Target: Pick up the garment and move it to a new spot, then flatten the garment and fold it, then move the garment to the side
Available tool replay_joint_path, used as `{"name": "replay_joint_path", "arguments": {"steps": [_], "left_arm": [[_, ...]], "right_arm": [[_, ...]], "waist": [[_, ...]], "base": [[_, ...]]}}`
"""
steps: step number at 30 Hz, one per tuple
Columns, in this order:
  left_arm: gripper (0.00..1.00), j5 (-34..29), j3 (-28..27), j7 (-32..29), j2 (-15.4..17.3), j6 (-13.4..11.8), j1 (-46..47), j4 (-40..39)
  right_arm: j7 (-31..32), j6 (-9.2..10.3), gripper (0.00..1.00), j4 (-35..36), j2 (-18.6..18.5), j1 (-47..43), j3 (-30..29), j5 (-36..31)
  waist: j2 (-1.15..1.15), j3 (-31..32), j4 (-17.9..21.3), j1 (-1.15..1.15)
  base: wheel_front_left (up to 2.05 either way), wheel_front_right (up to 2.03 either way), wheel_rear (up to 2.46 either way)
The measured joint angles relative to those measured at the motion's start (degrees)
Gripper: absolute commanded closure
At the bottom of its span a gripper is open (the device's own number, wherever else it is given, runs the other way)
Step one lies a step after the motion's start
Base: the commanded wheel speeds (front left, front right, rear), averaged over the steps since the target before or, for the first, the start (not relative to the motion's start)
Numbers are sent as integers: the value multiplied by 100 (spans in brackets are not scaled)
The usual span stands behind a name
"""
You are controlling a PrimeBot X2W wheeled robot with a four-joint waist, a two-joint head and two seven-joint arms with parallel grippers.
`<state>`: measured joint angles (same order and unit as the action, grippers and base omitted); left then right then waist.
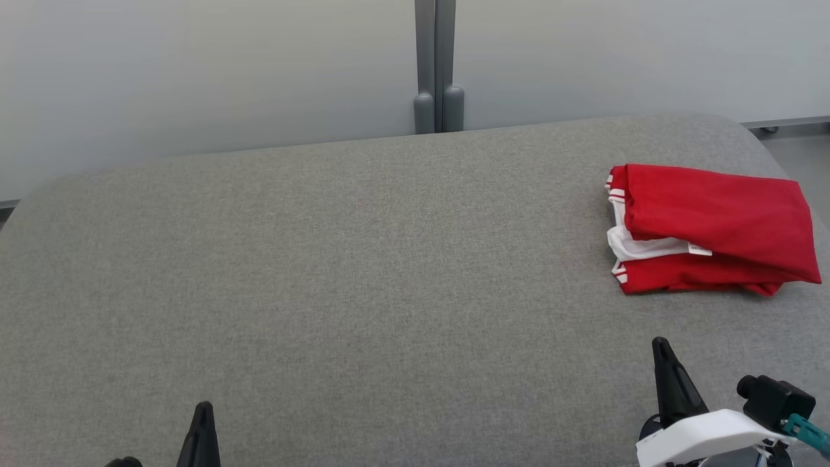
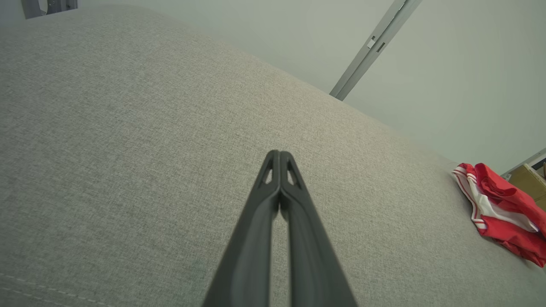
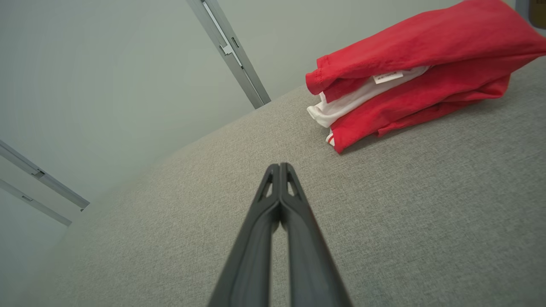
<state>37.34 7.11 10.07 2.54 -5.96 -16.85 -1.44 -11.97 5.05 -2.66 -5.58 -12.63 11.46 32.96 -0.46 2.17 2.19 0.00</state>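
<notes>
A red garment (image 1: 713, 227) with white trim lies folded in a bundle near the right edge of the grey fabric table (image 1: 363, 272). In the right wrist view the garment (image 3: 418, 64) sits ahead and to the right, a white label showing at its fold. The left wrist view has the garment (image 2: 499, 209) far off at the right. My right gripper (image 1: 661, 347) is shut and holds nothing, a short way in front of the bundle; its tips (image 3: 279, 167) meet above bare cloth. Low at the left, my left gripper (image 1: 203, 410) is shut too, tips (image 2: 279, 154) pressed together over the table.
A pale wall with a grey vertical post (image 1: 436, 65) stands behind the table. The table's right edge drops to the floor just past the garment. A brown cardboard box (image 2: 529, 181) shows beyond the garment in the left wrist view.
</notes>
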Motion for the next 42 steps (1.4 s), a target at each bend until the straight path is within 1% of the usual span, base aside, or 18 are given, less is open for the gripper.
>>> {"name": "replay_joint_path", "arguments": {"steps": [3, 13, 15, 18, 20, 28, 31, 37, 40, 42], "left_arm": [[100, 215, -31, -54, 15, 49, 69, 45], [100, 943, -131, -205, 48, 169, 255, 144], [100, 1102, -140, -237, 58, 200, 297, 181], [100, 1304, -154, -283, 68, 250, 341, 258], [100, 1469, -158, -298, 78, 288, 388, 280], [100, 2025, -197, -401, 154, 396, 567, 430], [100, 2273, -216, -454, 175, 402, 619, 475], [100, 2683, -280, -527, 190, 515, 767, 579], [100, 2902, -301, -576, 197, 552, 798, 650], [100, 3042, -308, -606, 201, 584, 862, 667]], "right_arm": [[53, -44, 100, -12, -2, 68, -42, 256], [210, -104, 100, -99, -24, 216, -208, 1031], [250, -153, 100, -133, -27, 240, -233, 1199], [302, -168, 100, -157, -29, 303, -286, 1425], [327, -219, 100, -178, -32, 317, -324, 1597], [474, -304, 100, -289, -38, 446, -427, 2214], [506, -353, 100, -337, -41, 513, -480, 2442], [604, -444, 100, -417, -51, 621, -566, 2910], [654, -460, 100, -453, -55, 672, -602, 3138], [675, -513, 100, -489, -58, 694, -631, 3301]], "waist": [[0, -10, -8, 0], [0, -42, -34, 0], [0, -48, -40, 0], [0, -58, -48, 0], [0, -64, -53, 0], [0, -88, -74, 0], [0, -97, -82, 0], [0, -114, -98, 0], [0, -123, -106, 0], [0, -129, -111, 0]], "base": [[0, 0, 0], [0, 0, 0], [0, 0, 0], [0, 0, 0], [0, 0, 0], [0, 0, 0], [0, 0, 0], [0, 0, 0], [0, 0, 0], [0, 0, 0]]}}
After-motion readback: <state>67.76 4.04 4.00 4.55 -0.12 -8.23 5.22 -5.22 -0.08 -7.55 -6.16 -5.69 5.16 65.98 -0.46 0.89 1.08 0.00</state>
